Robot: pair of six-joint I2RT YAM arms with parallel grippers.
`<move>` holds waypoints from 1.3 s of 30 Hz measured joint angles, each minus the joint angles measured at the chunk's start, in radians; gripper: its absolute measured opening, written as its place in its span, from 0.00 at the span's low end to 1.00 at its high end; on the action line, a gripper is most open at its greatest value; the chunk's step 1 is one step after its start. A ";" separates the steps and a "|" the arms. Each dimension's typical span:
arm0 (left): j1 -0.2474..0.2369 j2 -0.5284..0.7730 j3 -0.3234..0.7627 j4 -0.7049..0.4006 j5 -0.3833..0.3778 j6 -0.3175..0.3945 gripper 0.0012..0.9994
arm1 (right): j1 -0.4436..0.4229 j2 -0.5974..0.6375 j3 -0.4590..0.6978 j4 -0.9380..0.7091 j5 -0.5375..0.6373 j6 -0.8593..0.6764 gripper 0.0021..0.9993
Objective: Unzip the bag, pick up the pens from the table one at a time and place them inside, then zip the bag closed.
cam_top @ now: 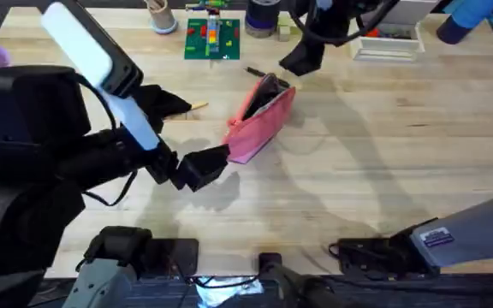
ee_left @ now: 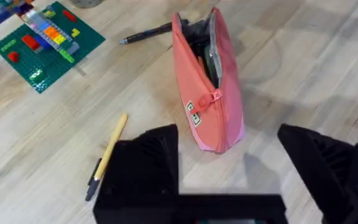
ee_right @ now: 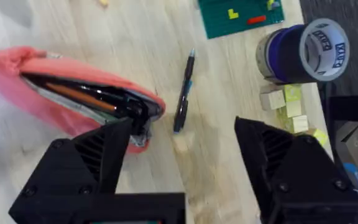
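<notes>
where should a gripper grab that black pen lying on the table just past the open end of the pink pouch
Grip the black pen at mid-barrel, coming straight down with the fingers across its width. It lies flat on the table, apart from the pouch, with bare wood on both long sides; the right gripper is open above it.

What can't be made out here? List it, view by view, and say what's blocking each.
- Overhead: most of the tan-yellow pen is hidden behind the left arm; a short tip shows.
- Overhead: the black pen is too small to read any detail.
- Left wrist: part of the table is covered by the left gripper.
- Right wrist: the bag's contents are dark, and the right gripper covers its near end.
</notes>
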 joint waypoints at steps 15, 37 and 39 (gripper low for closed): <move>0.000 0.000 0.000 0.000 0.000 0.000 0.99 | 0.006 0.001 0.000 0.072 -0.004 0.059 1.00; 0.000 0.000 0.000 0.000 0.000 0.000 0.99 | -0.055 0.229 0.000 0.240 -0.003 0.404 1.00; 0.000 0.000 0.000 0.000 0.000 0.000 0.99 | -0.059 0.238 0.000 0.248 -0.003 0.439 1.00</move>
